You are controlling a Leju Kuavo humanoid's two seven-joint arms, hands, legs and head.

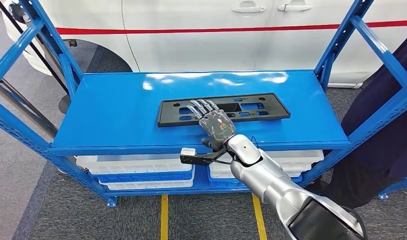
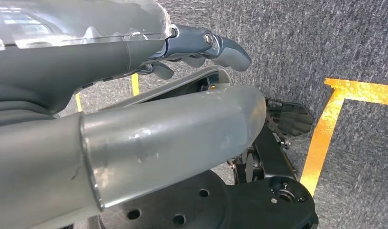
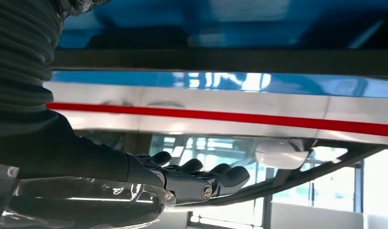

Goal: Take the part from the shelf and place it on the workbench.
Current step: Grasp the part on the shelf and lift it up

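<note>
While the black part (image 1: pixel 223 108) lay flat near the middle of the blue shelf (image 1: pixel 116 115), the right robot hand (image 1: pixel 213 120) hovered palm-down above its near edge, fingers (image 1: pixel 200 106) stretched forward over it and gripping nothing, and the left robot hand (image 2: pixel 201 47) hung above the floor, fingers open.

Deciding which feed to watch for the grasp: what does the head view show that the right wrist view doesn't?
Head view alone: the whole black part lying flat on the blue shelf, white bins on the level below, and a person's dark sleeve at right. Right wrist view alone: a close, low look along the fingers towards the car's red stripe. Both: the right hand, fingers stretched over the part's near edge, and the white car.
</note>
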